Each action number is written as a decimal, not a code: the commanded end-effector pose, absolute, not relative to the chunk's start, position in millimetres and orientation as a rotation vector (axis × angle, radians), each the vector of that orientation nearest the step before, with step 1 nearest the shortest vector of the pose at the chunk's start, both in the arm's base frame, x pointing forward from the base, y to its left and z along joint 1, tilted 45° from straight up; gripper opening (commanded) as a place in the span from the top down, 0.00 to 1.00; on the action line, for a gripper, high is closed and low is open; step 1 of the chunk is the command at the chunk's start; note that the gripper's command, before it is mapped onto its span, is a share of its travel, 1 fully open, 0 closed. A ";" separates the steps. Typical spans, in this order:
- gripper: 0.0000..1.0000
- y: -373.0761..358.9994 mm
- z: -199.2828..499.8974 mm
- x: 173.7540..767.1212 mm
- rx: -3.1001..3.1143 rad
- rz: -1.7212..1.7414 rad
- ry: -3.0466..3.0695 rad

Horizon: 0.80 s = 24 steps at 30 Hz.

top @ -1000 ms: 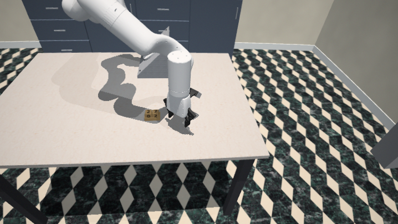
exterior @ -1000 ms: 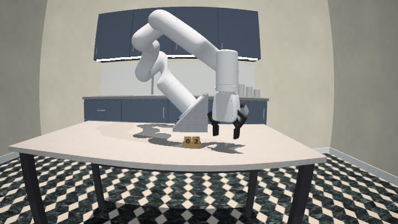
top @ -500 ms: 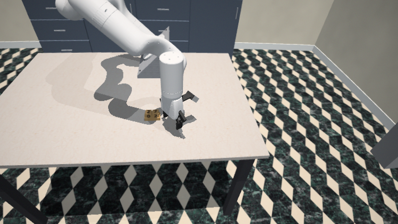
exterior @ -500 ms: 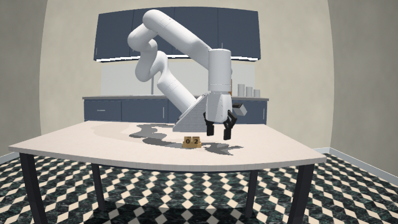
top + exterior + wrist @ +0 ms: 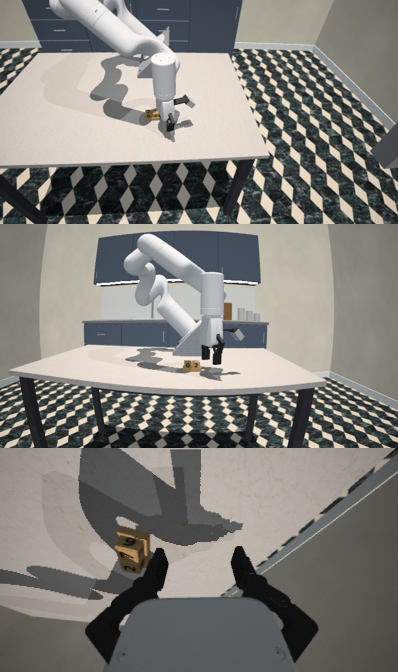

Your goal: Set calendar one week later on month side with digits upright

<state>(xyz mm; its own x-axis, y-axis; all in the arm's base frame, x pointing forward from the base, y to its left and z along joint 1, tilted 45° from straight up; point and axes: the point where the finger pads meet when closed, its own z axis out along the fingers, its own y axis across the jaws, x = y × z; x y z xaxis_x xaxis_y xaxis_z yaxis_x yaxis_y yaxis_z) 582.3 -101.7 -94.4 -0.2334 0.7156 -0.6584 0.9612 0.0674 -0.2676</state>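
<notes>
The wooden tray [image 5: 192, 369] stands flat on the table with two wooden cubes side by side in it. In the exterior view the left cube [image 5: 187, 365] shows an upright 0 and the right cube [image 5: 195, 365] an upright 2. The top view also shows a 2 on top of the left cube; the right cube's top is partly covered by the gripper. The wrist view shows a 9 among the digits. No month name is readable. My gripper [image 5: 211, 360] [image 5: 199, 555] is open and empty, above the table and to the right of the tray as seen in the exterior view.
The table [image 5: 83, 142] [image 5: 124, 382] carries the arm's slanted grey base [image 5: 146, 72] [image 5: 189, 346] behind the tray. The wrist camera [image 5: 190, 101] [image 5: 237, 334] sticks out from the gripper's right side as seen in the exterior view. Arm shadows fall around the tray. Blue cabinets stand beyond the table.
</notes>
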 end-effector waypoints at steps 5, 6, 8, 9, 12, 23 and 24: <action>0.00 -119.7 -75.9 586.5 1.767 -0.913 1.875; 0.00 -119.7 -75.9 586.5 1.768 -0.912 1.873; 0.00 -120.2 -75.5 586.5 1.789 -0.902 1.844; 0.00 -120.6 -75.0 586.6 1.812 -0.891 1.813; 0.00 -122.5 -73.3 586.9 1.892 -0.849 1.694; 0.00 -140.6 -55.9 590.0 1.972 -0.802 1.561; 0.00 -141.2 -55.3 590.1 1.996 -0.786 1.519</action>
